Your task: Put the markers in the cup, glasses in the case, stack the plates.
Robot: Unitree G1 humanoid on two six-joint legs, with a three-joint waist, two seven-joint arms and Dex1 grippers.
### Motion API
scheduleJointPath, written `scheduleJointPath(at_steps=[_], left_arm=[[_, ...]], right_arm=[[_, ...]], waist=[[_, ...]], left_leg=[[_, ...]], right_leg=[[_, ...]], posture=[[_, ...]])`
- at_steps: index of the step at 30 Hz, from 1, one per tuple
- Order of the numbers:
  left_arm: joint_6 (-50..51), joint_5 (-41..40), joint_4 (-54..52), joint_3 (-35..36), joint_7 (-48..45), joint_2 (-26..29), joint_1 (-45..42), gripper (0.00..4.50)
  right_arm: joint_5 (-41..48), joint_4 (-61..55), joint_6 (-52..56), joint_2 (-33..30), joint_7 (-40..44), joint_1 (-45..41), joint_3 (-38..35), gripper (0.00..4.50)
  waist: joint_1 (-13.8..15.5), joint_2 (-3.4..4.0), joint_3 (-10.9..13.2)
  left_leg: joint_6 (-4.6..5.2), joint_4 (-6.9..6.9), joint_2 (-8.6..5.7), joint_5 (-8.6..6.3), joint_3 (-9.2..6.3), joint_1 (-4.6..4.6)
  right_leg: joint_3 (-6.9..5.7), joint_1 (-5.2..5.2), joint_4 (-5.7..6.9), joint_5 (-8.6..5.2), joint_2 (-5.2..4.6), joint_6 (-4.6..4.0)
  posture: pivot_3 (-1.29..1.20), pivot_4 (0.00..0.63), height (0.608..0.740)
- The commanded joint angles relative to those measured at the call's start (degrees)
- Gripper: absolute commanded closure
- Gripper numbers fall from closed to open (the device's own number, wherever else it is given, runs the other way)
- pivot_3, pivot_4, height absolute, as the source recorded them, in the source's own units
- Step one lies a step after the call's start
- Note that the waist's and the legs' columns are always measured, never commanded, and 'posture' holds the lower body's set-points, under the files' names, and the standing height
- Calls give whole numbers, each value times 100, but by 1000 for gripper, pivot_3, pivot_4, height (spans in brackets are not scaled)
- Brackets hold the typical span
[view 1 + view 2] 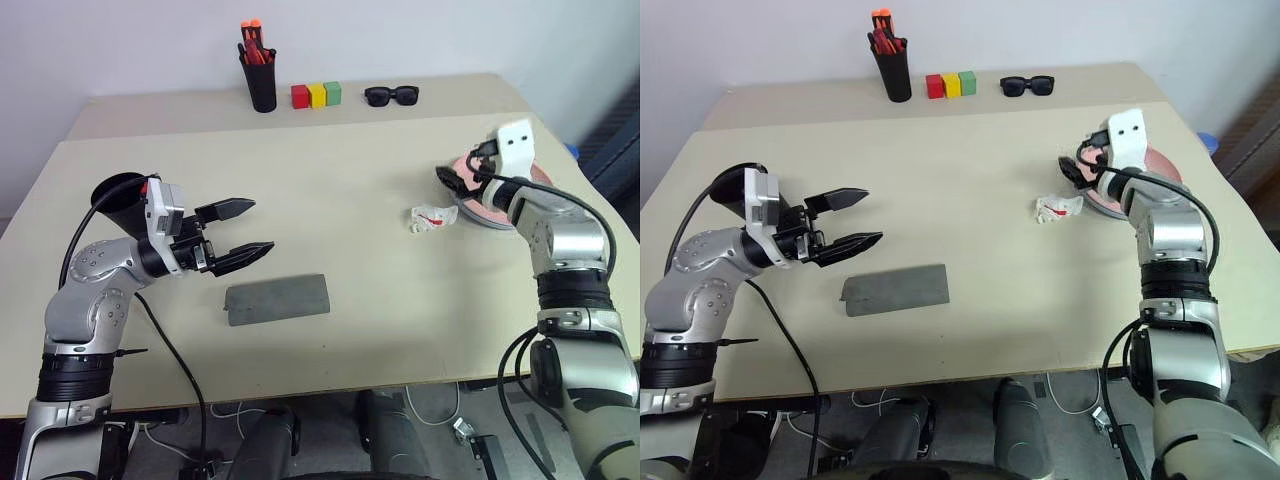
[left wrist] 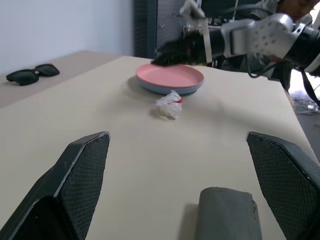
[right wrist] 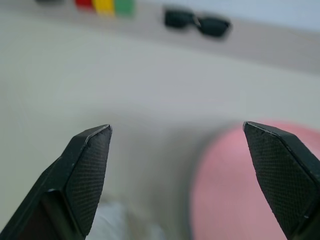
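From the head views, we see the pink plate (image 1: 508, 197) resting on the light blue plate (image 2: 170, 89) at the right side of the desk (image 1: 350, 200), so we judge the stacking done. The right gripper (image 1: 452, 180) hovers at the stack's near-left rim, jaws spread and holding nothing. A crumpled white wrapper with a red mark (image 1: 430, 217) lies just beside the stack. The left gripper (image 1: 240, 232) hangs above the desk with jaws released, empty, near the closed grey case (image 1: 277, 299). The black cup (image 1: 122, 195) stands behind the left arm. At the back stand a pen holder (image 1: 260, 75), 3 coloured blocks (image 1: 316, 95) and black sunglasses (image 1: 391, 95).

In the left wrist view, the 2 plates sit flush, the wrapper in front of them and the case end below the open jaws.

In the right wrist view, the spread jaws frame the pink plate's edge and the sunglasses beyond.

We cannot spot markers outside the pen holder or wire-framed glasses on the desk; we cannot tell whether they are in the cup and case.

Risk: if the right arm swings low across the rim, we judge it could nudge the upper plate askew or sweep the wrapper along.

We can read no writing or brand anywhere.
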Motion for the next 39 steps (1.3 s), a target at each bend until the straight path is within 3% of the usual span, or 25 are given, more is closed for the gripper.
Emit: scheduleJointPath(at_steps=[1,7,15,18,25,36,37,39], left_arm=[[-76,-66,-32,45,-45,6,-112,0],[-108,-38,14,29,-114,11,-140,0],[-152,-16,-68,100,-94,54,-2,0],[-139,-30,-116,130,-61,66,59,0],[-145,-54,-222,162,-10,72,183,0],[-193,-49,-156,100,-9,23,103,0],[-197,-46,-155,86,-8,14,91,0],[-197,-49,-158,70,-3,8,80,0]], right_arm=[[242,-781,434,8,155,294,-8,70],[-457,-1009,303,-329,451,921,891,70],[-653,-374,381,-85,356,879,1028,70],[-617,-179,388,18,401,779,1012,942],[-640,-44,228,44,430,656,936,4477],[-761,1080,-858,-207,-769,-147,-69,4477],[-882,1289,-896,-264,-891,-168,-29,3669],[-968,1556,-992,-296,-1052,-206,-26,2961]], waist=[[16,-1,-1],[16,-1,-1],[1,0,0],[-5,0,0],[10,0,0],[5,0,0],[8,-1,-1],[19,-1,-1]], left_leg=[[0,1,0,0,0,-1],[2,6,-1,-1,1,-1],[1,5,0,-1,3,1],[1,5,0,-1,3,1],[1,6,0,-1,3,0],[1,3,0,-1,3,1],[1,3,-1,-1,3,0],[1,4,-1,-1,3,0]], right_leg=[[0,0,0,0,0,0],[0,2,2,0,0,0],[0,1,3,1,0,-1],[0,1,3,1,0,-1],[0,1,2,1,0,-2],[0,0,1,1,0,-2],[0,1,1,1,0,-2],[0,2,0,1,0,-2]], posture=[[0,150,740],[0,150,740],[0,150,740],[0,150,740],[0,150,740],[0,150,740],[0,150,740],[0,150,740]])
